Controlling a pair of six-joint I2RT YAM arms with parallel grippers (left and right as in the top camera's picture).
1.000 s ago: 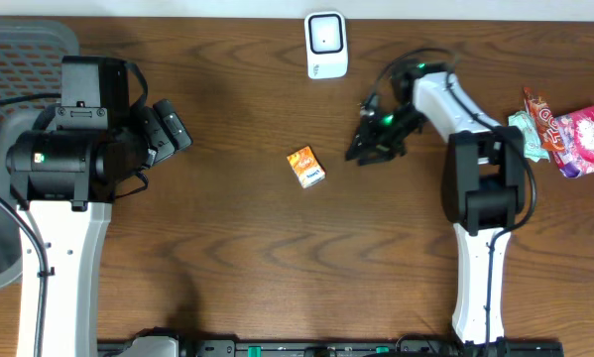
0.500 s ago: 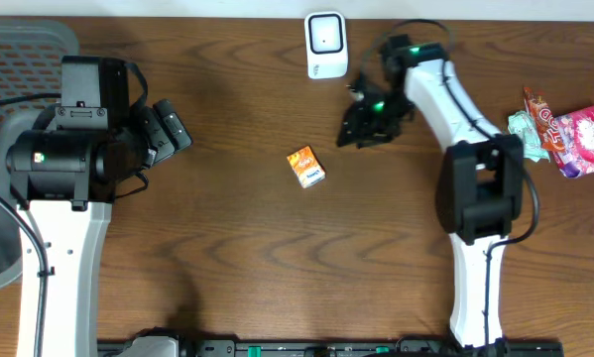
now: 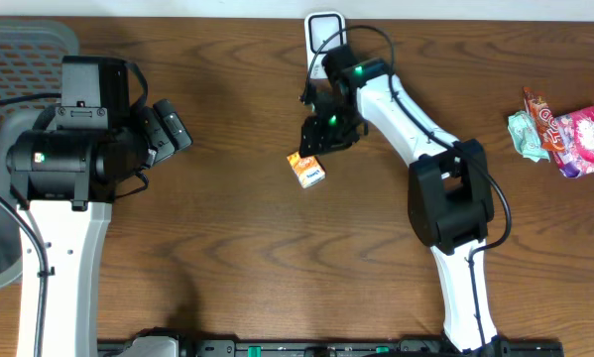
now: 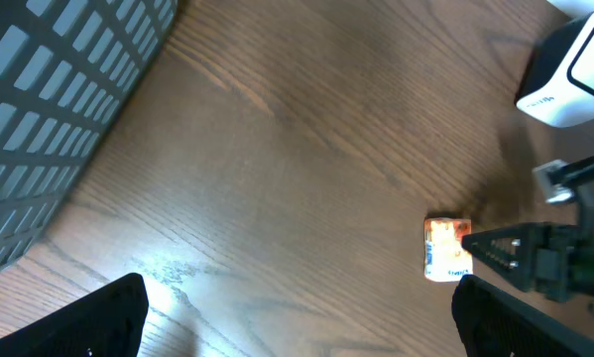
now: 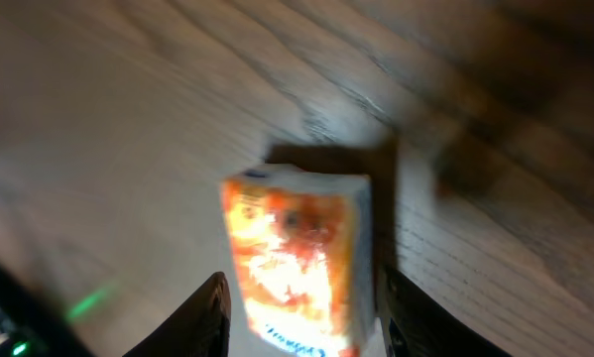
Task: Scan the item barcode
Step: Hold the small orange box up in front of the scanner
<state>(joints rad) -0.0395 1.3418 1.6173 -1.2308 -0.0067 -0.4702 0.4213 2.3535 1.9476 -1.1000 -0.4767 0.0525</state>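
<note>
**A:** Quick one. Where's the item?

**B:** The small orange cardboard carton [image 3: 305,168] is lying flat on the dark brown wooden desk [image 3: 227,248], about mid-desk and turned at a slant. It has a white strip at its lower-right end. It sits below the white plastic barcode scanner [image 3: 321,28] and slightly left of it, near but not touching.

**A:** Where's the scanner?

**B:** It's at the back edge of the desk. The right arm crosses over its lower part in the overhead view.

**A:** What's the right hand doing?

**B:** The right hand [image 3: 314,147] is low over the carton's upper end. In the wrist view its fingers [image 5: 212,317] are spread, one on each side of the carton, which lies on the desk between them. I'd call it released, with no clamp visible. That frame is blurred, so I can't tell if a pad brushes the cardboard.

**A:** And the left hand?

**B:** The left hand [image 3: 168,129] is fully spread with nothing between the fingers. It's over the left part of the desk, well apart from the carton. Its wrist camera shows the carton and the right hand's fingertips at the right of the frame.

**A:** Anything else?

**B:** There's a grey mesh basket [image 3: 19,50] at the far left. The pink and red snack packets [image 3: 569,134] are bunched at the far right edge, well apart from the carton.
</note>
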